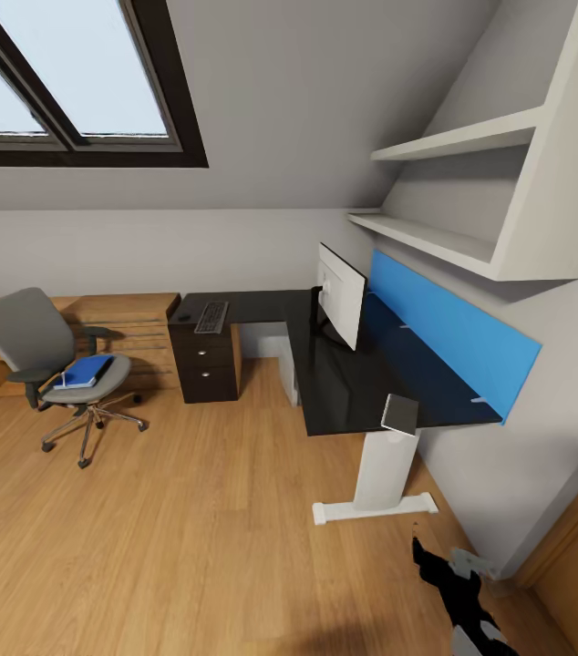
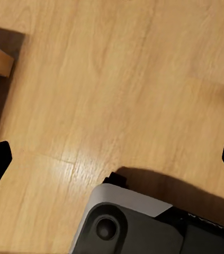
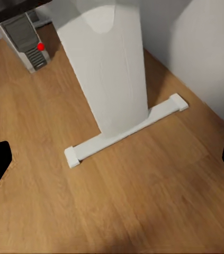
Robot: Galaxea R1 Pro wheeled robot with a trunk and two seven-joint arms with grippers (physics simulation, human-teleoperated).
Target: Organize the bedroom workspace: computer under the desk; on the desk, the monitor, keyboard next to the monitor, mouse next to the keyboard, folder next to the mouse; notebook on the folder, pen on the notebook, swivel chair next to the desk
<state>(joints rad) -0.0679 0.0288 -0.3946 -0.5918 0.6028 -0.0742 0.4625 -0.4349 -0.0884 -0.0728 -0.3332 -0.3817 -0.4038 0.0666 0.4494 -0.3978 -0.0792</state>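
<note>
Folder on the chair, apart from the worktop

Bright-blue flat folder [image 1: 83, 371] lies on the grey swivel chair [image 1: 47, 360], well apart from the black L-shaped worktop [image 1: 362, 387]. White-backed monitor [image 1: 340, 293] and slim keyboard [image 1: 211, 317] sit on that worktop. Light-grey computer tower [image 3: 26, 40] stands beneath it. Both claws are spread wide, released.

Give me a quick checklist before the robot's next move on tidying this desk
1. Monitor on the desk: ok.
2. Keyboard on desk: ok, but apart from the monitor: not ok.
3. Folder off the swivel chair: not ok, it lies on the seat.
4. Computer under desk: ok.
5. Chair next to desk: not ok, it stands off by the wooden shelving.
6. Both jaws open and empty: ok.
</note>
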